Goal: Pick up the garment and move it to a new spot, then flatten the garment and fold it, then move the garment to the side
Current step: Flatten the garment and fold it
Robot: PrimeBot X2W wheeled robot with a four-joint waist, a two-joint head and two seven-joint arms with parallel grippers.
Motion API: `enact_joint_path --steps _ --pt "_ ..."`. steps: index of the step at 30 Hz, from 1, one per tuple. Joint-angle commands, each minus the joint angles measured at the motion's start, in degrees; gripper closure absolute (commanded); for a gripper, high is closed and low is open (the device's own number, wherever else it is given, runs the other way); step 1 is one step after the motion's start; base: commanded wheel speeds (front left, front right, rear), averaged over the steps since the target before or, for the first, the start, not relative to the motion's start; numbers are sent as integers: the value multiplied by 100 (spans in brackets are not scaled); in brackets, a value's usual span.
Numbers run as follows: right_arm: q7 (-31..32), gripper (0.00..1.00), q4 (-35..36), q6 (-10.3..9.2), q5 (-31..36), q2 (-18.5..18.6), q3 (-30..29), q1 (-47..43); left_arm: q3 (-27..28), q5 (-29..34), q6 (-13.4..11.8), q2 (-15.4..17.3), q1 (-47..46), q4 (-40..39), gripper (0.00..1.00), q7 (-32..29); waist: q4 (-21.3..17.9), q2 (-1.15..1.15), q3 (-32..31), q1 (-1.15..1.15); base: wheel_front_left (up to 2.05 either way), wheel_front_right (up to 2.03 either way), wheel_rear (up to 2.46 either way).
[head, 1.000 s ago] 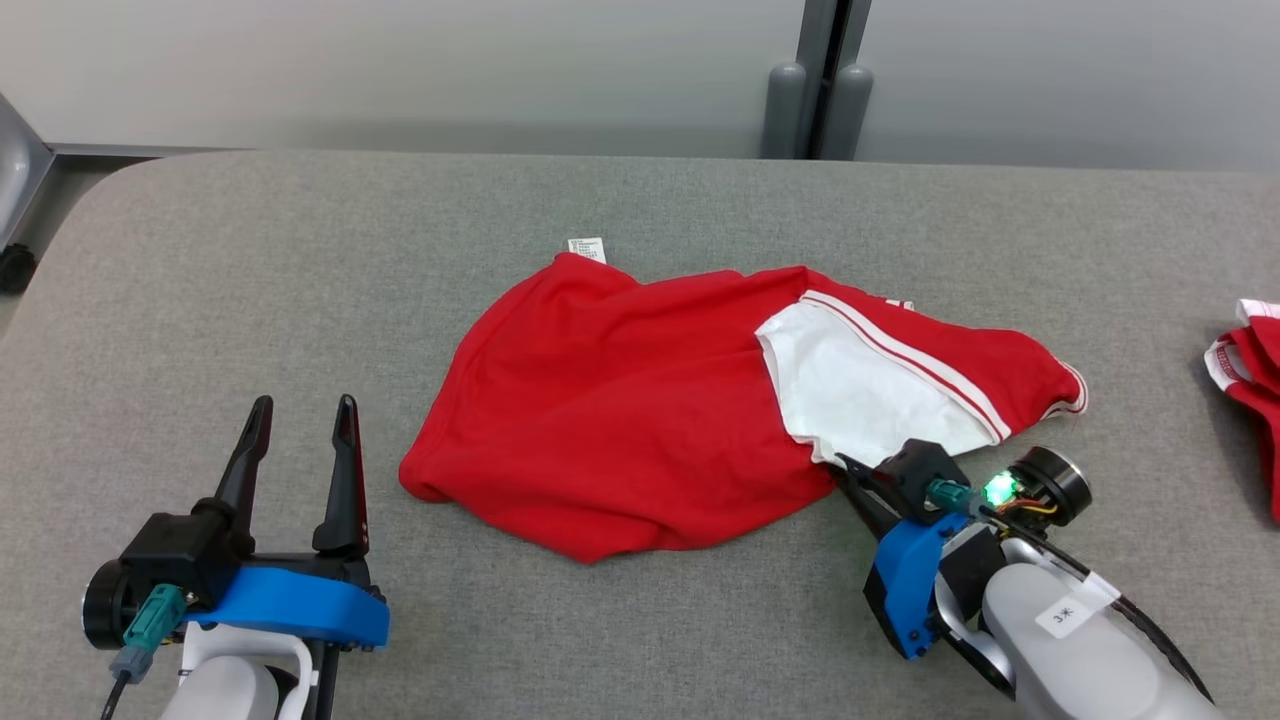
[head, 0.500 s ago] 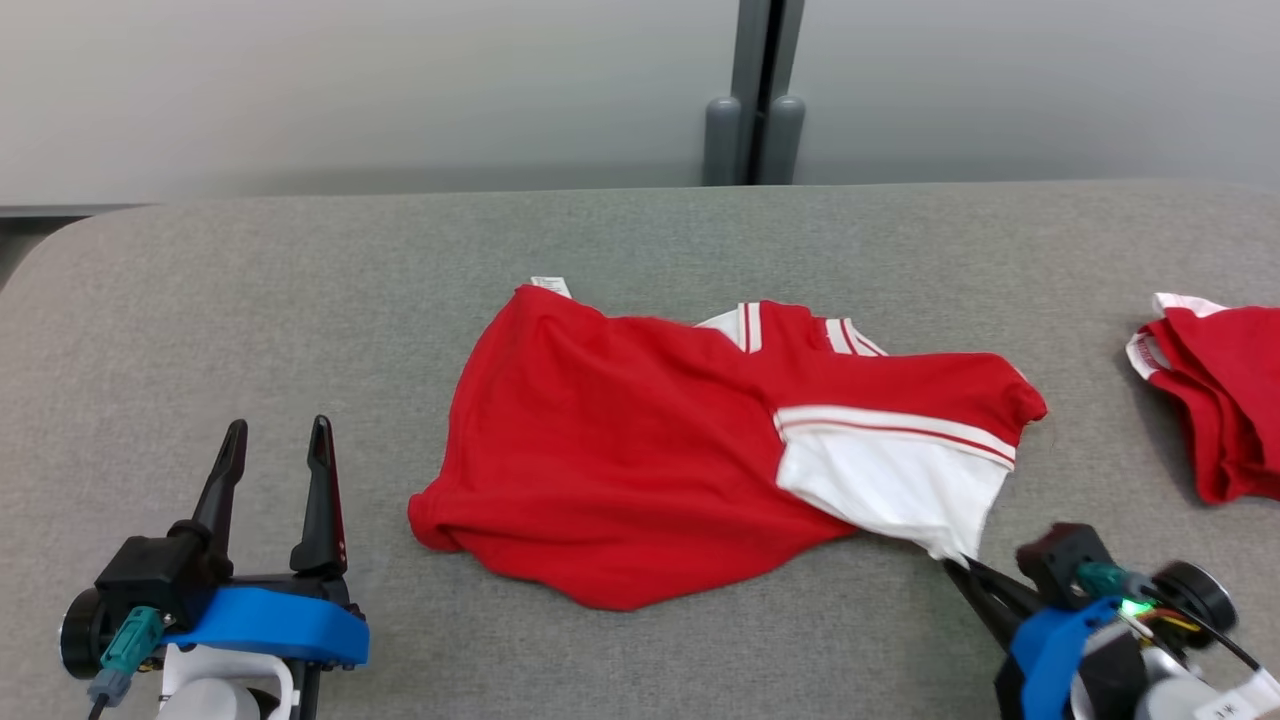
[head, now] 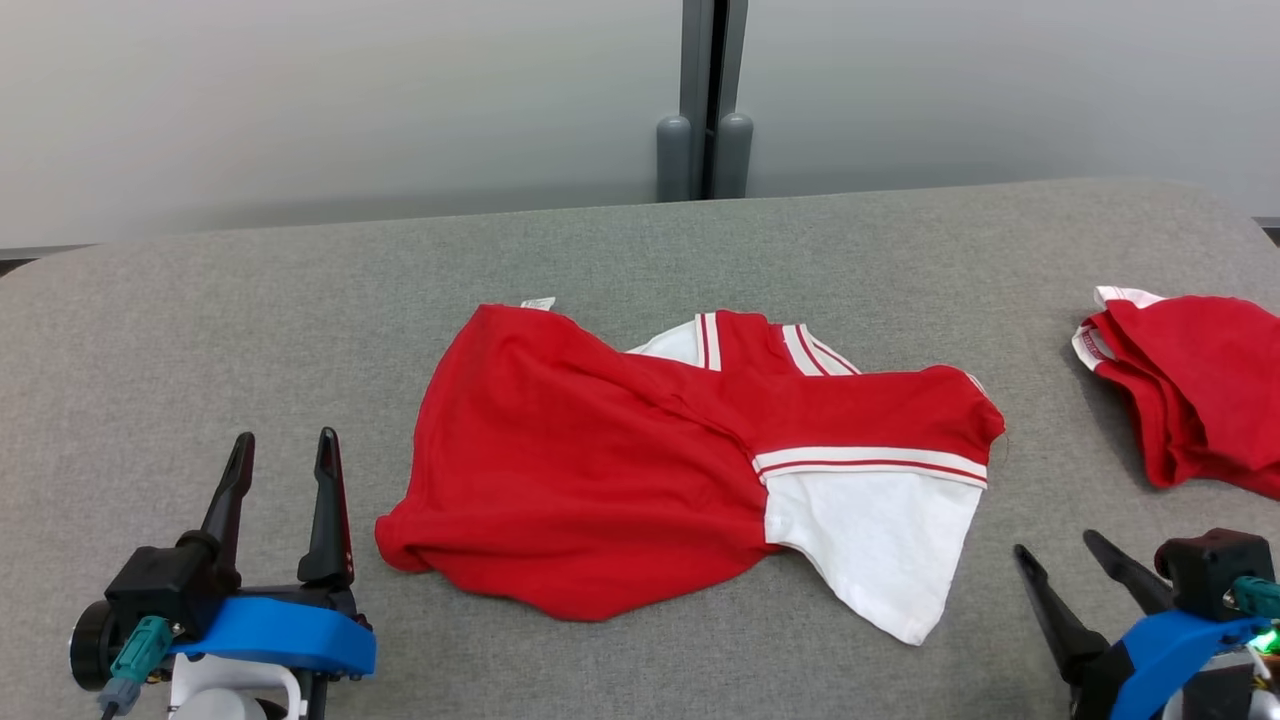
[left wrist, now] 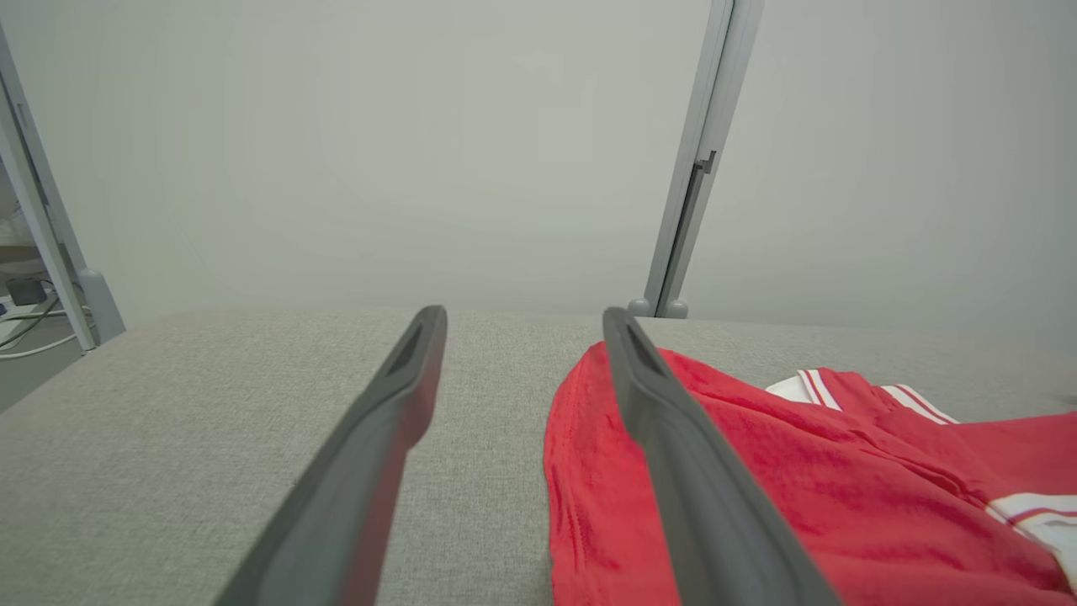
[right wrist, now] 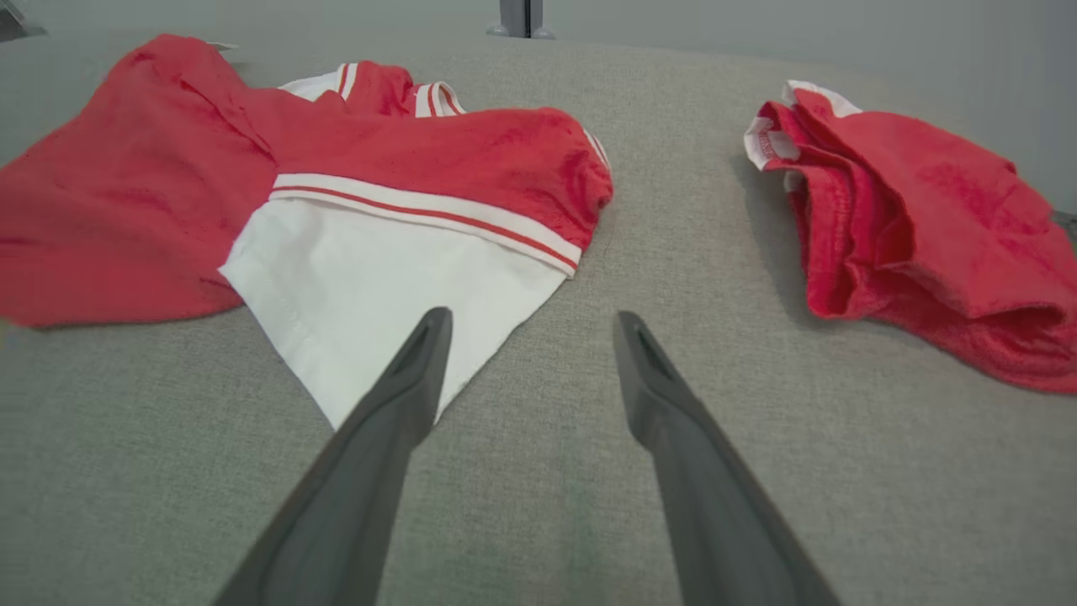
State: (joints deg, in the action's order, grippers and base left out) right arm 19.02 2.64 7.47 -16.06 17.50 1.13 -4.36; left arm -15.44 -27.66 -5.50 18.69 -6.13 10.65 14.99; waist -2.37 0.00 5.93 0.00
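altogether one spread garment, one bunched garment, plus left tool and right tool, both released

Left pincer: black fingers, blue bracket.

Lab or office: grey felt table, partition panels.

1. The table has a grey, cloth-like top with rounded far corners.
2. A red garment lies rumpled at the table's middle. Its white sleeve spreads toward the near edge, and a small white label shows at its far side.
3. A bunched red cloth lies by the right edge, well apart.
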Motion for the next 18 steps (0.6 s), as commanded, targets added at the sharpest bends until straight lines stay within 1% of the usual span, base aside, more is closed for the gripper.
enact_joint_path --steps 1,4,7,9,13,18 --pt "-18 0 96 4 19 -355 -201 -61 9 -24 16 -4 2 -2 0 25 -7 0 -9 0 0 0 0" --pt "70 0 60 4 95 -758 -434 186 -25 -6 -2 -39 16 -7 0 26 -7 0 -7 0 0 0 0" --pt "243 0 -222 4 202 -1015 -592 541 -54 17 -12 -56 -6 -29 0 26 5 0 17 0 0 0 0" --pt "272 0 -338 4 254 -1055 -638 709 -64 23 -6 -57 -31 -38 0 26 20 0 39 0 0 0 0" --pt "392 0 -975 4 389 -1162 -734 1479 -85 33 25 -31 -126 -62 0 14 98 0 129 0 0 0 0" --pt "729 0 -1880 4 748 -1063 -923 2444 -126 48 45 -1 -225 -84 0 -26 266 0 299 0 0 0 0"
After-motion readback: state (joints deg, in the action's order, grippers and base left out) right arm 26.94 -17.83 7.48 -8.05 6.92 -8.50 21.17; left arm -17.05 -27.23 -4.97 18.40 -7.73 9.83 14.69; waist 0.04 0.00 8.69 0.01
